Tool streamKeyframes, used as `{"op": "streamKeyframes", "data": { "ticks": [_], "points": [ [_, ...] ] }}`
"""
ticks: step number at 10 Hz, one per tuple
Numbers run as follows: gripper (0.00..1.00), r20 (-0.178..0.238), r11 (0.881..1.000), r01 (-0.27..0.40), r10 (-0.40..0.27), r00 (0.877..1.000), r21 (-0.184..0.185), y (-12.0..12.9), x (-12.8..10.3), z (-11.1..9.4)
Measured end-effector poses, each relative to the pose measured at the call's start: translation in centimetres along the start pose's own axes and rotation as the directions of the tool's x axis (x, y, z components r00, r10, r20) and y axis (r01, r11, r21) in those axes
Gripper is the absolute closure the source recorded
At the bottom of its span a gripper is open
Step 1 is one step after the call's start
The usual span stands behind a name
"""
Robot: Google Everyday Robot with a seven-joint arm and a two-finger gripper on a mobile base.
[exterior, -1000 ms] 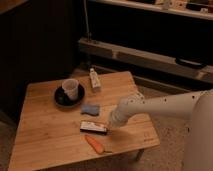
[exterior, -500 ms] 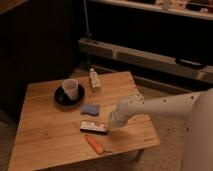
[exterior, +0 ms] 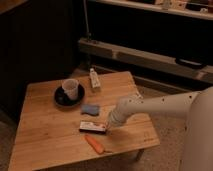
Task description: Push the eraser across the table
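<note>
The eraser [exterior: 93,127], a flat dark block with a white label face, lies on the light wooden table [exterior: 45,140] toward its front right. My gripper [exterior: 109,124] comes in from the right on a white arm, shut and empty, with its tip at the eraser's right end. An orange carrot [exterior: 94,144] lies just in front of the eraser.
A light-blue pad [exterior: 90,109] sits just behind the eraser. A white cup [exterior: 70,89] stands on a dark saucer [exterior: 60,98] at the back left. A small bottle [exterior: 94,79] stands near the table's far edge. Dark shelving runs behind the table.
</note>
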Motion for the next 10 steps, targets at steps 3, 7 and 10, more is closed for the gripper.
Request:
{"op": "streamKeyframes", "data": {
  "ticks": [3, 7, 10],
  "points": [
    [1.00, 0.002, 0.998, 0.060, -0.060, 0.998, -0.014, 3.8, -1.3, 0.3],
    [1.00, -0.015, 0.991, 0.129, -0.129, 0.991, -0.027, 7.6, -2.6, 0.9],
    [1.00, -0.032, 0.987, 0.156, -0.157, 0.987, -0.036, 9.0, -3.1, 1.8]
  ]
}}
